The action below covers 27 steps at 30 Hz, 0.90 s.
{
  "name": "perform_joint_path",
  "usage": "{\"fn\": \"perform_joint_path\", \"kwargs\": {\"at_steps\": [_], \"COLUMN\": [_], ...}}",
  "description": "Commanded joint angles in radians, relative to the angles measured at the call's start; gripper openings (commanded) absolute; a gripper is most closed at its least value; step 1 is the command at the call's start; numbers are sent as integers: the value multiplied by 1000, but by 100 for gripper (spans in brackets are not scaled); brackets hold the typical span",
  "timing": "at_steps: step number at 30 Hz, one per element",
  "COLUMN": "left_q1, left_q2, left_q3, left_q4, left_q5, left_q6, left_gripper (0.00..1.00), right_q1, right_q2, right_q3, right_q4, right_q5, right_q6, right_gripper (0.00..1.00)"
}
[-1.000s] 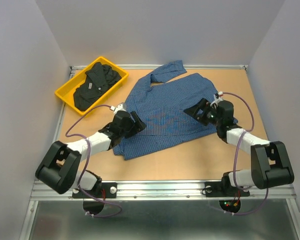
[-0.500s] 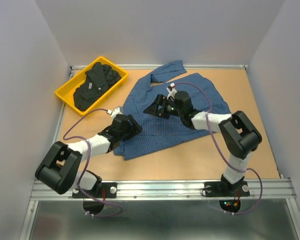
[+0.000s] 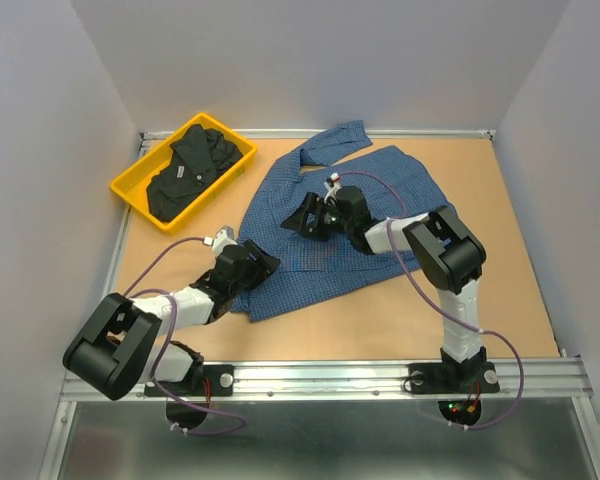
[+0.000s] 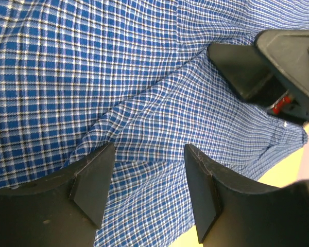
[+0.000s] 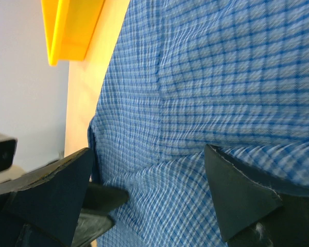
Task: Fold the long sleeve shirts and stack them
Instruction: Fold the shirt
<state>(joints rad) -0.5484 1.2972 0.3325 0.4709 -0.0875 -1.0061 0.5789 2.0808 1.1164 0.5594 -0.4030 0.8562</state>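
The left gripper (image 3: pixel 258 262) sits at the near-left edge of the blue checked shirt (image 3: pixel 380 190), its 2 fingers spread apart over the cloth. The right gripper (image 3: pixel 306 217) hangs low over the shirt's middle, fingers also wide apart. The blue shirt lies spread across the wooden table (image 3: pixel 380 320). The black shirt (image 3: pixel 185 172) lies crumpled in the yellow tray (image 3: pixel 123 187) at the far-left corner.

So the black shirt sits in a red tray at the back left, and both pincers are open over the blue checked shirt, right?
The tray is yellow, not red; the top view shows it. The black shirt does sit in it, back left, and the left pincer and right pincer are open over the blue checked shirt.
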Motion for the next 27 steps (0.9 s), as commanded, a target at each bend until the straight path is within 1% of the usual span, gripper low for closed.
{"fn": "perform_joint_path", "kwargs": {"at_steps": [1,6,10,11,13,14,15,16,17,20,21,24,27], "left_q1": [-2,2,2,2,2,2,2,2,2,2,2,2,2], "left_q2": [-32,-74,-116,-128,-166,-180,-193,-205,-225,-257,-260,-266,-250], "left_q3": [-72,-89,-72,-66,-33,-21,8,25,63,124,161,226,270], "left_q4": [-127,-152,-202,-216,-265,-282,-300,-320,-368,-462,-469,-561,-609], "left_q5": [-8,-12,-35,-44,-55,-69,-73,-80,-95,-116,-123,-139,-130], "left_q6": [-16,-5,17,36,61,73,102,118,132,187,201,254,305], "left_gripper": [68,68,68,68,70,72,73,74,76,82,83,86,88], "right_q1": [-63,-161,-237,-254,-297,-309,-327,-335,-346,-361,-366,-378,-379], "right_q2": [25,53,38,16,-75,-111,-182,-217,-246,-358,-381,-453,-478], "right_q3": [51,52,42,31,-16,-26,-30,-33,-36,-46,-68,-108,-101], "right_q4": [57,57,53,48,39,-11,-53,-99,-201,-369,-389,-457,-545], "right_q5": [32,21,7,-3,3,36,58,84,148,304,328,389,444], "right_q6": [-36,-74,-88,-86,-112,-134,-193,-227,-297,-373,-399,-420,-465], "right_gripper": [94,94,94,93,93,94,94,94,95,96,96,98,98]}}
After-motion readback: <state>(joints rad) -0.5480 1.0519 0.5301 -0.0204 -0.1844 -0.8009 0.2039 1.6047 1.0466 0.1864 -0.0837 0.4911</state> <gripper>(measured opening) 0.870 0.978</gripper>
